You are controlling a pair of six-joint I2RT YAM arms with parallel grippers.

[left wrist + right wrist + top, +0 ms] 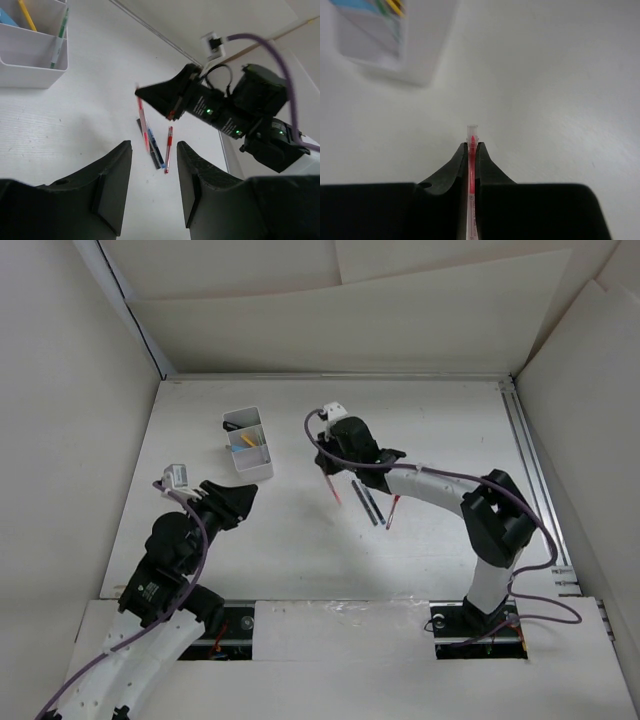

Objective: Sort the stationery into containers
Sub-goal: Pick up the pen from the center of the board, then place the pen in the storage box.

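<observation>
nothing readable here tbh. any print on the pens (169, 145), the white box (30, 75) or the arms (430, 485) is too small and blurry, no brand or numbers legible.

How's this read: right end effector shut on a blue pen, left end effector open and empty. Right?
Not blue: the right wrist view shows the right end effector shut on a red pen. The left end effector is open and empty.
</observation>
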